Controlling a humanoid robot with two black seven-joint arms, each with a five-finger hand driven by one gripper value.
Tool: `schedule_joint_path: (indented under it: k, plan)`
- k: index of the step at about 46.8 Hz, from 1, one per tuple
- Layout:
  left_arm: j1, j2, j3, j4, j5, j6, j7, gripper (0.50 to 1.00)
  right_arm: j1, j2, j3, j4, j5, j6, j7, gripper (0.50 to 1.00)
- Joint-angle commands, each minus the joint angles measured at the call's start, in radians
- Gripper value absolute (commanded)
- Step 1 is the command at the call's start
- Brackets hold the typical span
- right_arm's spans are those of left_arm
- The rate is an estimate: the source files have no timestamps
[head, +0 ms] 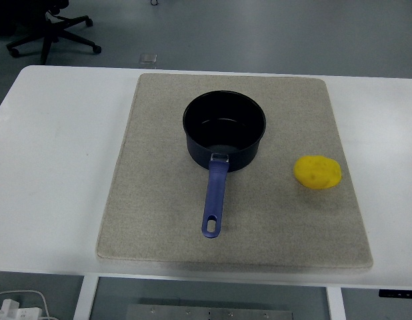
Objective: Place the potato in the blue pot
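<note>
Neither robot hand shows anywhere over the table, so whether their fingers are released or clenched cannot be told. Nothing is grasped yet. The potato [317, 172] lies on the beige mat [159, 200], well apart from the blue pot [225, 130] and to its right, so the right arm looks the likelier one to fetch it. The pot stands upright and empty near the mat's middle, its handle [215, 197] pointing toward the white table [53, 153]'s near edge, leaving the mouth unobstructed from above.
</note>
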Motion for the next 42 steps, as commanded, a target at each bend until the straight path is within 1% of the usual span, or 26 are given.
schedule_joint_path:
  k: [1, 5, 29, 36, 42]
  plan:
    - [0.000, 0.000, 0.000, 0.000, 0.000, 0.000, 0.000, 0.994, -0.001, 0.006, 0.003, 0.001, -0.014, -0.006, 0.000, 0.930]
    - [0.000, 0.000, 0.000, 0.000, 0.000, 0.000, 0.000, 0.994, -0.001, 0.006, 0.003, 0.001, -0.020, -0.020, 0.000, 0.930]
    - [0.000, 0.000, 0.000, 0.000, 0.000, 0.000, 0.000, 0.994, -0.001, 0.006, 0.003, 0.007, -0.021, -0.016, 0.000, 0.930]
    - [0.000, 0.000, 0.000, 0.000, 0.000, 0.000, 0.000, 0.994, -0.001, 0.001, 0.000, 0.072, -0.024, -0.020, 0.002, 0.930]
    - [0.000, 0.000, 0.000, 0.000, 0.000, 0.000, 0.000, 0.994, 0.004, -0.005, 0.001, 0.127, -0.116, -0.023, 0.005, 0.930]
